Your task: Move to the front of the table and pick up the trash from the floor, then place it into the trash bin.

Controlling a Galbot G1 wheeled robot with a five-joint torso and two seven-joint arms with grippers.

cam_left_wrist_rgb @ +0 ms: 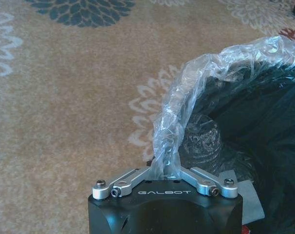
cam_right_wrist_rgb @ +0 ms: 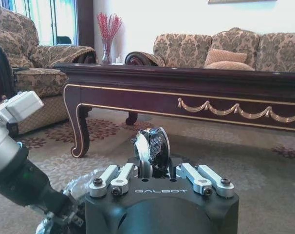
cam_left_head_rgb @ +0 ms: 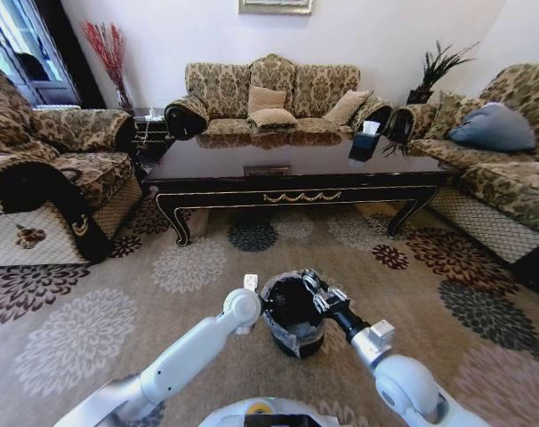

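Black-walled trash bin (cam_left_head_rgb: pixel 293 327) stands on the carpet before the table (cam_left_head_rgb: pixel 296 169), left gripper (cam_left_wrist_rgb: pixel 165 168) fingers clenched on its liner (cam_left_wrist_rgb: pixel 196 92), right gripper (cam_right_wrist_rgb: pixel 155 153) partly open above, suggesting release is next.

Head camera looks down across patterned beige carpet (cam_left_head_rgb: pixel 207 294) to the glossy dark worktop (cam_left_head_rgb: pixel 296 160); the right wrist camera (floor-low) faces its apron; the left hugs the round black liner-rimmed bin (cam_left_wrist_rgb: pixel 264 146).
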